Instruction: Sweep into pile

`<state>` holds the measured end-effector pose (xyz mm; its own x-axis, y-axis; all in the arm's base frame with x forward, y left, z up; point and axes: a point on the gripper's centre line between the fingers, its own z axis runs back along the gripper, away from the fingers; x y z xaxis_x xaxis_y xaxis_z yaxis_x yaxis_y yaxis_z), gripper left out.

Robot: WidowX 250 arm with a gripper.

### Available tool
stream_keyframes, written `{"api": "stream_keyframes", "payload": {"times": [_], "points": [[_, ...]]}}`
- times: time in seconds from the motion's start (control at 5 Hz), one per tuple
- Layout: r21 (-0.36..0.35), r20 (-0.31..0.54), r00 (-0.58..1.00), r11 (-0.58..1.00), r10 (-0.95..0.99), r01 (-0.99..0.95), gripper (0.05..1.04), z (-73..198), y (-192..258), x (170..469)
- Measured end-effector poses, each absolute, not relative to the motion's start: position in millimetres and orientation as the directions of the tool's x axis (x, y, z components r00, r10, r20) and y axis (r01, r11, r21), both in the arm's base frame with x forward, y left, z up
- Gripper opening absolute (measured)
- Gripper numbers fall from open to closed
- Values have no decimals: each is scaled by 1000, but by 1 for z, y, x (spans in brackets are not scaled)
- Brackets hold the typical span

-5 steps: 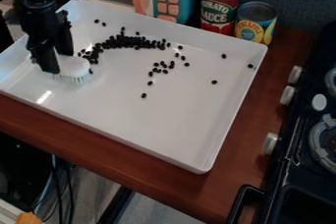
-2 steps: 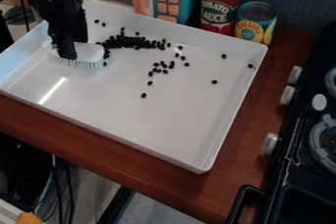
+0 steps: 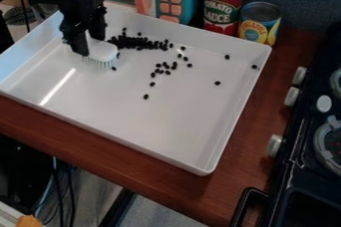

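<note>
Black gripper (image 3: 90,44) — fingers (image 3: 79,45) parted, brush (image 3: 104,52) clamped between

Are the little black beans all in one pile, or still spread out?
Spread out. Many bunch together in a dark cluster, but loose ones lie scattered across the white tray.
</note>
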<state>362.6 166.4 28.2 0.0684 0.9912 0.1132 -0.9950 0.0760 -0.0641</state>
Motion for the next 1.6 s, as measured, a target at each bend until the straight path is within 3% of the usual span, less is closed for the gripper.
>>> {"api": "stream_keyframes", "payload": {"times": [0.4, 0.8, 1.4, 1.6], "points": [[78, 239, 303, 293, 923, -953, 685, 27, 161, 385], [117, 260, 411, 394, 874, -912, 685, 28, 160, 395], [-10, 103, 292, 295, 951, -956, 685, 38, 149, 399], [-74, 138, 153, 164, 979, -984, 685, 71, 154, 386]]}}
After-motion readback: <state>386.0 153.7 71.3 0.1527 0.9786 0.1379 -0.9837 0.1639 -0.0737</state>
